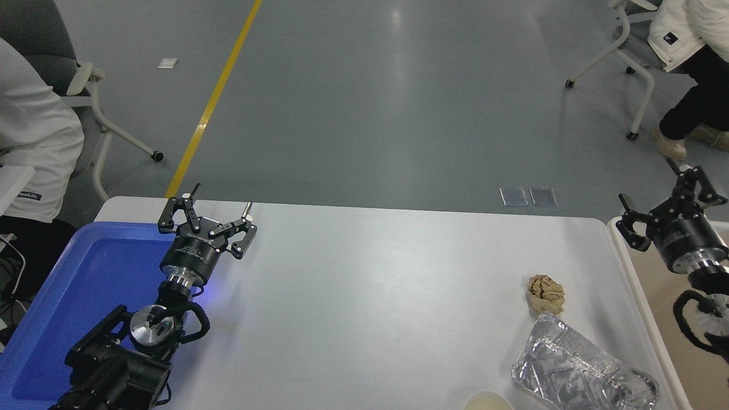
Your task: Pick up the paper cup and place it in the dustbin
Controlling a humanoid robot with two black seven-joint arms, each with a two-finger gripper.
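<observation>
My right gripper (672,210) sits at the right edge of the frame, a little above mid-height, over the rim of the dustbin (643,302), with its fingers spread apart and nothing between them. The paper cup (487,401) is at the very bottom edge of the frame, right of centre, so far down that only the far part of its round rim and pale inside shows; it appears to stand upright on the white table (370,296), though I cannot see its base. From my right gripper the cup lies down and to the left in the picture, well apart, and that diagonal is what my next reach turns on. Between us, roughly along that line, lie the crinkled foil tray (581,370), just right of the cup, and the crumpled brown paper ball (545,291) above the tray, so I judge I should come in clear of both. A round cup has no long axis to line up with, so the approach angle matters less than reaching the rim cleanly. My left gripper (208,225) is parked at the left of the frame by the blue tray (85,285), fingers also apart, and is much farther from the cup than my right one
</observation>
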